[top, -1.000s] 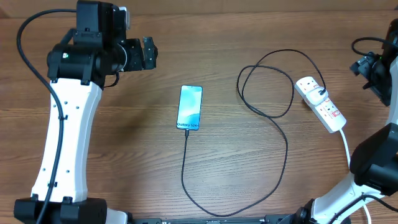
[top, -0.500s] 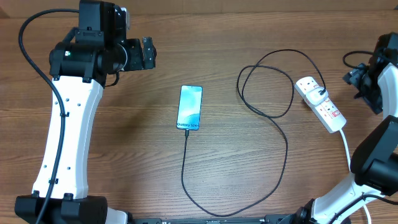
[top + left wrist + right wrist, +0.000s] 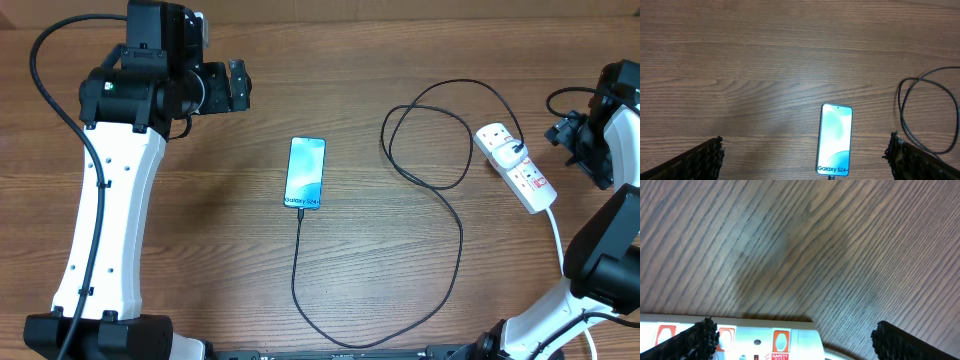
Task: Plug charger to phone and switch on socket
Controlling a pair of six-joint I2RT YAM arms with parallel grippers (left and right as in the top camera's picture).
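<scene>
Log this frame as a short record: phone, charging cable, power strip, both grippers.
phone: slim smartphone with a lit blue screen, flat on the wooden table
charger: thin black cable, tip at the phone's text end, plug in the strip
socket: white elongated power strip; switch state unreadable
left gripper: open, empty, away from the phone
right gripper: open, empty, beside the strip

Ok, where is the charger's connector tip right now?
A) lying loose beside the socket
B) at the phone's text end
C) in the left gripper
B: the charger meets the phone at its text end; left gripper and right gripper hold nothing.
</scene>
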